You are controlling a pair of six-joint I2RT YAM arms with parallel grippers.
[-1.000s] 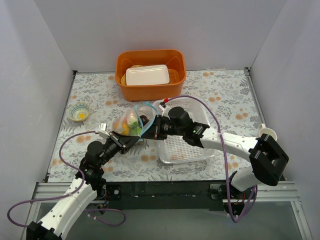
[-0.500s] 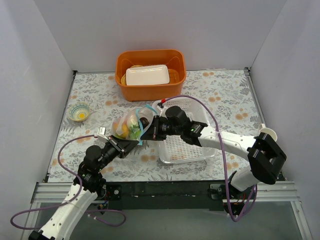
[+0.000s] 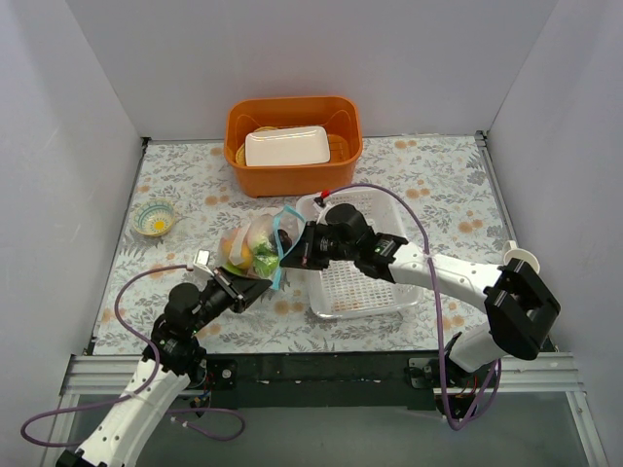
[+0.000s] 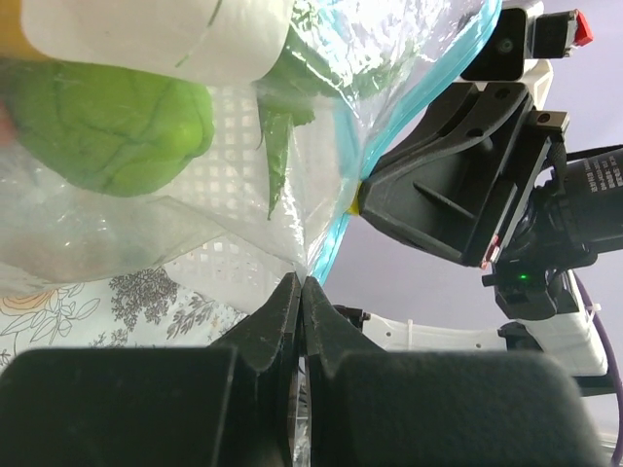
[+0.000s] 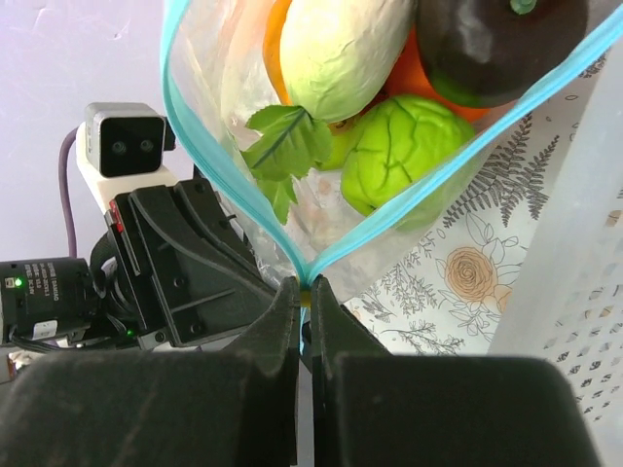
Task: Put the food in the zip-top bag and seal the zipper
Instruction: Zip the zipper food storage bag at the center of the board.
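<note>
The left gripper (image 4: 300, 282) was clamped shut on the bag (image 3: 255, 243) at its zippered edge, and the right gripper (image 5: 305, 284) pinched one end of the zipper (image 5: 173, 68). The bag, its mouth gaping, held the food (image 5: 404, 156) between the two arms, beside the basket (image 3: 362, 288).

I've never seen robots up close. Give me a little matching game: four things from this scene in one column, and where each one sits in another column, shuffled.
Things:
1. zip-top bag
2. orange tub
3. small bowl
4. white mesh basket

Places:
A. at the back, white tray inside
B. far left, alone
C. just right of the bag
D. pinched by the left end effector and the right end effector, food inside

Pairs: 1-D, 2-A, 3-B, 4-C
</note>
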